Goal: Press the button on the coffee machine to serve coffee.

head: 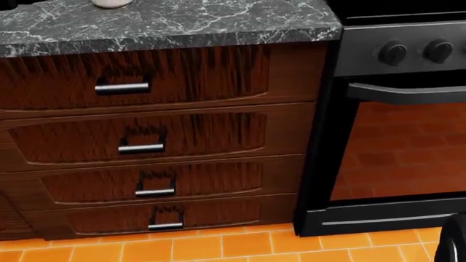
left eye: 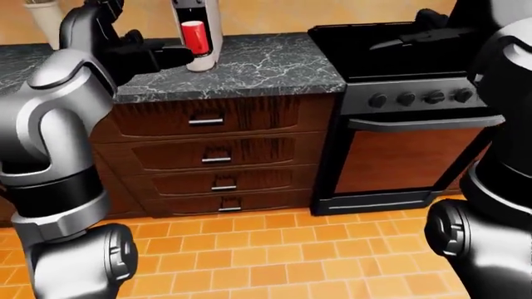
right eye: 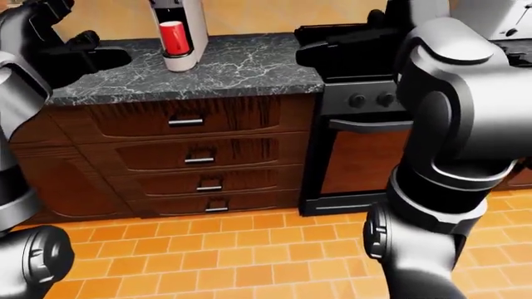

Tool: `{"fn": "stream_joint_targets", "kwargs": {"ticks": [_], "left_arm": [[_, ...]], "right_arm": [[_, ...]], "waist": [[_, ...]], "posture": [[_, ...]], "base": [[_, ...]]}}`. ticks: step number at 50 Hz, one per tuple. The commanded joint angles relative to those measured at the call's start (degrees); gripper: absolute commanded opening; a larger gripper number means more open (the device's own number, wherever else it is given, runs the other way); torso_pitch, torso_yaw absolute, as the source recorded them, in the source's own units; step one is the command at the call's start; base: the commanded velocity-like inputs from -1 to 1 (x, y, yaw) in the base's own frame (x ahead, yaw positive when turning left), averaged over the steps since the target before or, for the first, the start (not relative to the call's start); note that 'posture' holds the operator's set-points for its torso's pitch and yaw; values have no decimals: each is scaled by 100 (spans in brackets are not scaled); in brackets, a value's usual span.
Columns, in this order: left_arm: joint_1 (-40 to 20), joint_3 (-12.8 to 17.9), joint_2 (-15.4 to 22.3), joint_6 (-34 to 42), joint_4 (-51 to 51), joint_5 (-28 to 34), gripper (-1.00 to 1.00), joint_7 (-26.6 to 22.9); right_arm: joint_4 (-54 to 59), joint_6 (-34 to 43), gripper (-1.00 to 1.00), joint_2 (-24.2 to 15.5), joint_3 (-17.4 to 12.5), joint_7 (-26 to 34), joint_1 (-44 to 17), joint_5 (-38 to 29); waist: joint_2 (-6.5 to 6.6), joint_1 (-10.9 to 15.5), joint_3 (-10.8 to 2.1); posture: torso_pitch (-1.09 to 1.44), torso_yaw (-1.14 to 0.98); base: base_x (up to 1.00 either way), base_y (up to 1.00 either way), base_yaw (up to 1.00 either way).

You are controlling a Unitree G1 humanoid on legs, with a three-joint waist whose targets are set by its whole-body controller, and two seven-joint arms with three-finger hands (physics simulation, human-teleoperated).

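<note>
The white coffee machine [left eye: 206, 25] stands on the dark marble counter [left eye: 266, 62], at the top of the left-eye view. A red cup [left eye: 192, 37] sits under its spout. Its button cannot be made out. My left hand [left eye: 154, 55] hovers over the counter just left of the machine, black fingers stretched toward it and holding nothing. My right hand [left eye: 411, 34] hangs above the black stove top [left eye: 366, 56]; it is dark against dark, so its fingers are unclear. In the head view only the machine's base [head: 111, 3] shows at the top edge.
A stack of dark wood drawers [left eye: 212, 152] with metal handles sits under the counter. To their right stands a black oven [left eye: 407, 156] with knobs [left eye: 406, 98]. An orange tile floor [left eye: 274, 249] lies below. A toaster-like white appliance [right eye: 499, 15] is at the far right.
</note>
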Motion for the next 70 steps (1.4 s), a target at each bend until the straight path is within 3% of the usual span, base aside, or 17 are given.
{"fn": "stream_joint_targets", "kwargs": {"ticks": [1,4,5,14,16,18,19,21,25,28,29,30,40,41,43,45,70], "left_arm": [[-178,98,99,-77,-198,-20,100,49],[-129,98,140,-119,-197,-20,100,13],[-113,97,145,-155,-175,-11,100,-3],[-133,122,164,-57,-266,-59,100,53],[-168,120,166,-46,-248,-67,100,70],[-199,117,180,-43,-230,-71,100,73],[-191,114,182,-53,-224,-71,100,69],[-177,111,186,-101,-185,-60,100,54],[-242,83,154,-87,-162,-75,100,74],[-247,92,180,-121,-111,-64,100,52],[-232,91,182,-150,-94,-57,100,41],[-237,97,180,-137,-105,-64,100,50],[-254,111,215,-154,-70,-92,100,54],[-230,124,222,-142,-94,-102,100,55],[-216,143,231,-123,-121,-121,100,68],[-195,142,231,-132,-123,-127,100,75],[-121,122,220,-188,-130,-164,100,101]], "right_arm": [[-77,-108,100,-5,41,9,-186,25],[-158,-61,100,24,49,28,-121,20],[-169,-36,100,11,41,36,-128,16],[-169,-5,100,-9,15,68,-145,-6],[-104,-21,100,-5,33,65,-214,-15],[-62,-49,100,-3,51,72,-235,-23],[-56,-72,100,0,53,79,-216,-25],[-69,-67,100,7,50,80,-198,-33],[-12,-138,100,30,70,90,-175,-59],[11,-155,100,36,74,103,-186,-70],[15,-164,100,31,79,108,-179,-75],[5,-149,100,40,82,108,-181,-78],[19,-58,100,-14,108,180,-308,-131],[23,-74,100,4,119,177,-294,-142],[28,-78,100,21,125,179,-300,-155],[38,-94,100,39,131,182,-286,-170],[-10,-56,100,101,124,247,-283,-295]], "waist": [[5,16,-105],[500,-33,-248],[264,3,-182],[-30,9,-206],[-184,76,-153],[-576,90,-142],[-275,109,-33],[-260,78,-196],[23,17,-78],[-10,-3,-212],[-51,-5,-71],[-29,-4,-220],[-91,9,-110],[-68,13,-231],[-86,6,-96],[-56,8,-220],[90,-45,-183]], "posture": [[0,0],[0,0],[0,0],[0,0],[0,0],[0,0],[0,0],[0,0],[0,0],[0,0],[0,0],[0,0],[0,0],[0,0],[0,0],[0,0],[0,0]], "base": [[8,0,0],[9,0,0],[8,0,0],[7,0,0],[5,0,0],[5,0,0],[5,0,0],[5,0,0],[5,0,0],[5,0,0],[5,0,0],[5,0,0],[5,0,0],[5,0,0],[5,0,0],[5,1,0],[5,17,0]]}}
